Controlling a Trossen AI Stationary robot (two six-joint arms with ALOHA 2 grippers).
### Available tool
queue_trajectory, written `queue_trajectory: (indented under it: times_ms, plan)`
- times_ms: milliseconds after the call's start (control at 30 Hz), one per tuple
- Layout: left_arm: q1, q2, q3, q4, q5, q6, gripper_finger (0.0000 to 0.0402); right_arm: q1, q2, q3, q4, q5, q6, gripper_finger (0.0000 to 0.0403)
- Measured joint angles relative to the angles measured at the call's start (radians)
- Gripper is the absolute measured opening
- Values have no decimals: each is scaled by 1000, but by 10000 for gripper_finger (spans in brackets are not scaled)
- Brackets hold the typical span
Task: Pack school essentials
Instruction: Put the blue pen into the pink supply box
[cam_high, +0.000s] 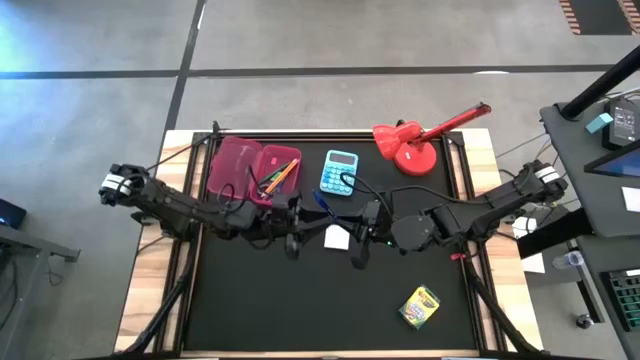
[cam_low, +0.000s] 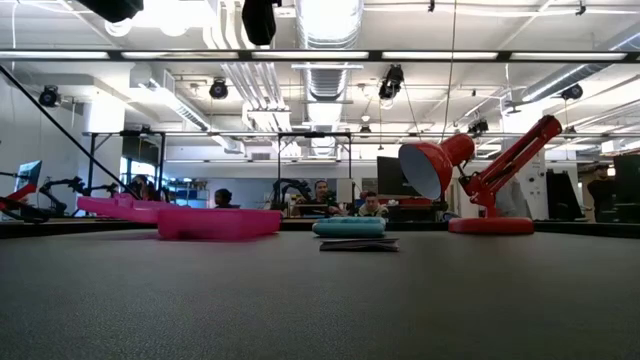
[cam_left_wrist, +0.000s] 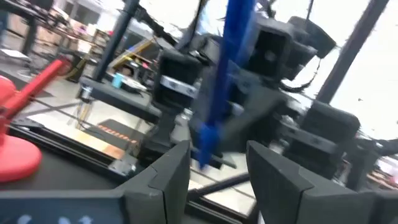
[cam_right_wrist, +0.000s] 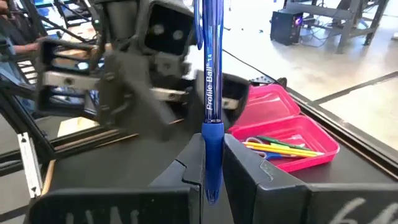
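Note:
A blue pen (cam_right_wrist: 210, 81) is in my right gripper (cam_right_wrist: 212, 149), which is shut on it above the table's middle (cam_high: 358, 222). My left gripper (cam_left_wrist: 217, 158) faces it from the left (cam_high: 297, 212). It is open, with its fingers below the pen's free end (cam_left_wrist: 204, 146), and no touch shows. An open pink case (cam_high: 252, 170) at the far left holds orange pencils and other stationery (cam_right_wrist: 280, 148). A white pad (cam_high: 336, 237) lies flat under the grippers. A yellow-green crayon box (cam_high: 420, 307) lies near the front right. My right gripper pinches the pen's dark-blue grip section (cam_right_wrist: 212, 134) between its two fingers, coming about level from the table's right. The pen is lifted clear of the table. Its barrel sticks out past the fingertips toward my left gripper.
A light-blue calculator (cam_high: 340, 172) lies beside the case at the far middle. A red desk lamp (cam_high: 415, 145) stands at the far right, its arm slanting off to the right. The black mat (cam_high: 260, 300) shows bare at the front left.

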Motion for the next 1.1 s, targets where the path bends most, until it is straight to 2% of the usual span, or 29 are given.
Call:
queue_trajectory:
  times_ms: [600, 733, 967, 1100]
  plan:
    - [20, -1, 18, 16, -1, 5, 137, 0, 32, 0, -3, -28, 21, 29]
    - [22, -1, 26, 17, 2, 6, 109, 0, 32, 0, -3, -33, 27, 29]
    - [22, -1, 22, 16, 0, 12, 21, -1, 32, 0, -4, -26, 25, 29]
    - [22, -1, 21, 17, -1, 23, 15, -1, 32, 0, -4, -26, 24, 29]
